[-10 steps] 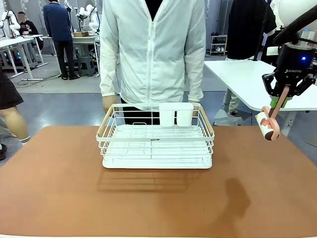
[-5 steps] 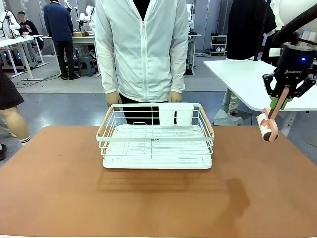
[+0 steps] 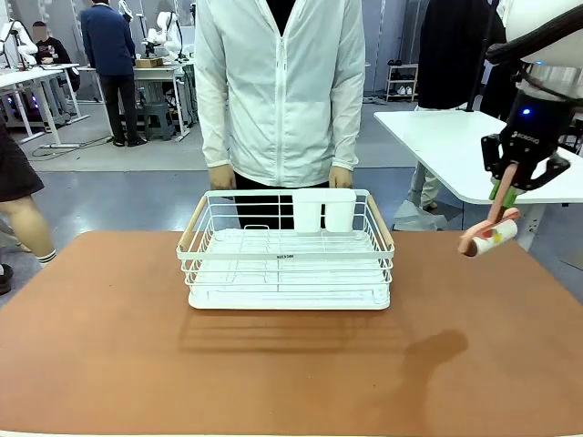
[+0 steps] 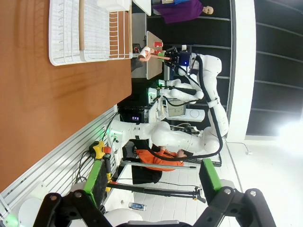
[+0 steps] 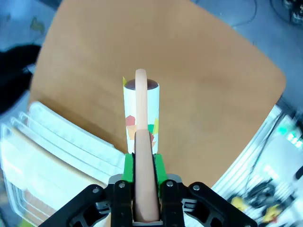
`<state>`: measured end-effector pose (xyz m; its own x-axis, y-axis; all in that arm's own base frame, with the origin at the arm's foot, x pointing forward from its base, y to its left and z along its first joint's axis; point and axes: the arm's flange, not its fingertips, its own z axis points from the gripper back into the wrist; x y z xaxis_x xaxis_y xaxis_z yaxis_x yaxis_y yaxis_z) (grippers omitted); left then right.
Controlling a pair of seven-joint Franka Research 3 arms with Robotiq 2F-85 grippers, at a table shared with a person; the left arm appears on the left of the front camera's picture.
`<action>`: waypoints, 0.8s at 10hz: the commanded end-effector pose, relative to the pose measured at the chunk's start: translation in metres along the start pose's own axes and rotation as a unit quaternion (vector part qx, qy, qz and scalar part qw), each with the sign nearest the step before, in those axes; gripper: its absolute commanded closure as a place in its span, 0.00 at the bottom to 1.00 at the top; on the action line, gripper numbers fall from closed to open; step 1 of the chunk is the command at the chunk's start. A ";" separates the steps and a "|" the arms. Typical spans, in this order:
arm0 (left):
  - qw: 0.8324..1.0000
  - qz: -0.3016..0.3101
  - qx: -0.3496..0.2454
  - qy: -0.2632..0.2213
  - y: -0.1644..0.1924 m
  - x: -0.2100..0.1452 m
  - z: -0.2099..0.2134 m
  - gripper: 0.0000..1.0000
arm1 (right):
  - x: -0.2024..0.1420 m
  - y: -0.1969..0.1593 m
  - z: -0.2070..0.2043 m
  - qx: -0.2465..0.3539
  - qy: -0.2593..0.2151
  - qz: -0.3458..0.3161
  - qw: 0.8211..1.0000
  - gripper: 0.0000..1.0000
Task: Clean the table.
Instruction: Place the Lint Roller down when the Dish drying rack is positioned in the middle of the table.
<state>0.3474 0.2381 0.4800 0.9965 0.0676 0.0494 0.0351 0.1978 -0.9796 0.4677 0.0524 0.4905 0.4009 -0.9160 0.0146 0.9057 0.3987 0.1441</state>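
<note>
We see the right gripper (image 3: pixel 506 193) raised above the far right corner of the table (image 3: pixel 109 355), its jaws clamped on the pink handle of a lint roller (image 3: pixel 489 238). The roller hangs below the gripper at a tilt, its white patterned barrel clear of the tabletop — a soft shadow falls on the terracotta surface below and to the left of it. From the right wrist camera, the handle runs straight up between the green pads (image 5: pixel 128 166) and arches over the barrel of the lint roller (image 5: pixel 141 113), with the table (image 5: pixel 199 85) far beneath.

The table spreads across the whole foreground. On its far middle stands a white wire rack (image 3: pixel 286 252) with wooden side handles and two white cups (image 3: pixel 324 210) hung on its back rail. A person (image 3: pixel 280 91) in a white zip jacket stands just behind the rack, hands down near its far edge.

The left gripper (image 4: pixel 151 184) points away from the work — its two green-padded fingers (image 4: pixel 96 182) stand wide apart with nothing between them, and the table (image 4: pixel 47 104) edge and rack (image 4: pixel 90 30) show sideways at the top of that view.
</note>
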 end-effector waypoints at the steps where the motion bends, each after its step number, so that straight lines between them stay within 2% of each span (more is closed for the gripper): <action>1: 1.000 -0.002 -0.004 0.000 -0.001 -0.003 0.002 0.00 | -0.008 0.011 -0.031 0.108 -0.029 -0.195 0.974 0.79; 3: 1.000 -0.002 -0.004 0.000 -0.001 -0.003 0.002 0.00 | -0.005 0.007 -0.058 0.162 -0.012 -0.224 0.961 0.79; 5: 1.000 -0.002 -0.004 0.000 -0.001 -0.003 0.002 0.00 | -0.006 -0.002 -0.073 0.217 -0.018 -0.243 0.945 0.79; 6: 1.000 -0.002 -0.004 0.000 -0.001 -0.003 0.002 0.00 | -0.007 -0.005 -0.083 0.226 -0.035 -0.236 0.944 0.79; 8: 1.000 -0.002 -0.004 0.000 -0.001 -0.003 0.002 0.00 | -0.002 -0.009 -0.105 0.223 -0.024 -0.231 0.947 0.79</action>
<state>0.3474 0.2381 0.4800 0.9965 0.0674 0.0494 0.0351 0.1978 -0.9796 0.4686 0.0511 0.3951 -0.0360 -0.9920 -0.1208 0.8318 -0.0967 0.5465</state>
